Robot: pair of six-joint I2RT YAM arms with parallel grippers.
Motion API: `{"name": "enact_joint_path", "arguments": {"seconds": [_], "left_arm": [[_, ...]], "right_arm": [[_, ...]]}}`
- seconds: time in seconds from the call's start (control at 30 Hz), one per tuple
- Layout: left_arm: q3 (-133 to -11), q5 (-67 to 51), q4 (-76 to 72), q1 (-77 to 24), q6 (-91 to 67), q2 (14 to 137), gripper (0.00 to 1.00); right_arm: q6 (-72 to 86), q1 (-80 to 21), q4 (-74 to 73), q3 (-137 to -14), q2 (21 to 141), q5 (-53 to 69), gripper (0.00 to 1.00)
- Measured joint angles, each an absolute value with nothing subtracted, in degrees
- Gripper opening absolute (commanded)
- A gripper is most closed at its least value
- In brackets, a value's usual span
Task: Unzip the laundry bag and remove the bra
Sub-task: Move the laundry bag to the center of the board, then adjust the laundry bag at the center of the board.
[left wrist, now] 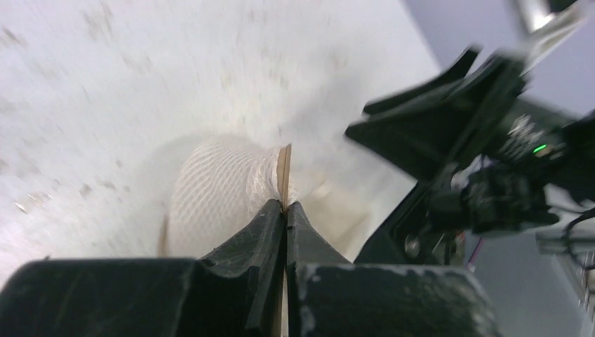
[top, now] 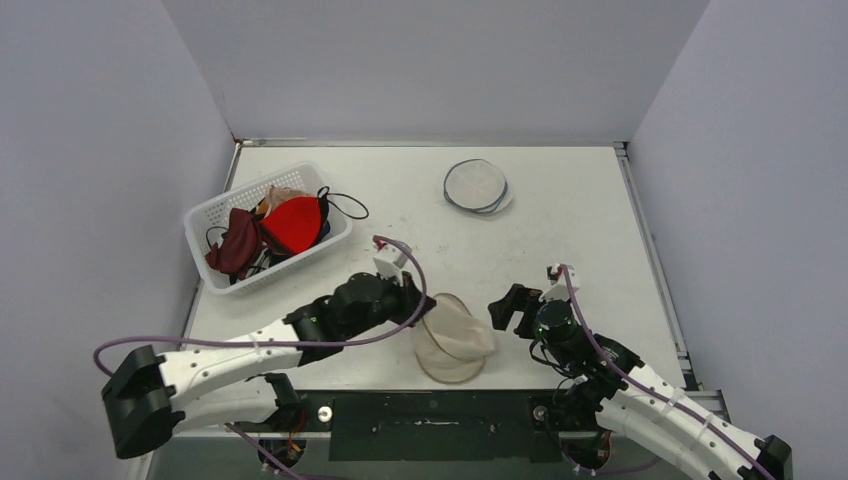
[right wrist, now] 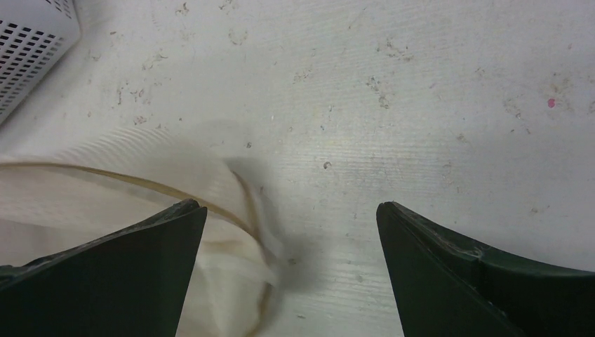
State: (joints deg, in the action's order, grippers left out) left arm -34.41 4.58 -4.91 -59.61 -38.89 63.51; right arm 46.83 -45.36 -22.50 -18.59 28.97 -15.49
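Note:
The laundry bag (top: 452, 338), a round beige mesh pouch with a tan rim, lies near the table's front edge between the two arms. My left gripper (top: 425, 308) is shut on its tan rim (left wrist: 284, 168), with the white mesh (left wrist: 217, 193) bulging to the left of the pinch and one side of the bag lifted. My right gripper (top: 512, 306) stands open just to the right of the bag, its jaws wide apart over bare table (right wrist: 291, 210), and the bag's edge (right wrist: 210, 210) lies by its left finger. I cannot tell the bra apart from the bag's fabric.
A white basket (top: 200, 222) holding red and maroon garments stands at the back left. A second round mesh bag (top: 476, 186) lies at the back centre. Grey walls close the table on three sides.

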Motion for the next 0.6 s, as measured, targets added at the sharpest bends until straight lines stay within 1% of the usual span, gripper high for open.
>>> {"name": "enact_joint_path", "arguments": {"seconds": [0.07,0.17,0.27,0.33,0.43,0.53,0.6], "left_arm": [[-34.2,7.8,-5.2,-58.7,-36.9,56.4,0.00],[-34.2,11.4,-5.2,-57.5,-34.1,50.5,0.00],[-32.6,14.5,-4.7,-56.6,-32.6,48.6,0.00],[-30.2,15.9,-3.6,-56.4,-32.5,48.7,0.00],[-27.3,17.4,0.1,-56.4,-32.7,48.4,0.00],[-28.1,18.4,2.8,-56.4,-32.5,47.3,0.00],[-31.0,19.1,5.4,-56.4,-31.9,46.7,0.00]], "right_arm": [[46.5,-45.4,-21.9,-18.6,29.6,-15.3,0.98],[46.2,-45.4,-19.7,-18.6,30.6,-14.1,0.98],[46.3,-45.4,-15.4,-18.2,33.1,-11.0,0.99],[47.2,-45.4,-11.5,-17.0,35.2,-8.1,0.97],[48.4,-45.5,-4.7,-14.6,39.0,-3.3,0.96],[48.9,-46.7,0.2,-13.5,43.6,-0.7,0.96],[48.9,-48.5,2.0,-13.5,45.2,-0.9,0.96]]}}
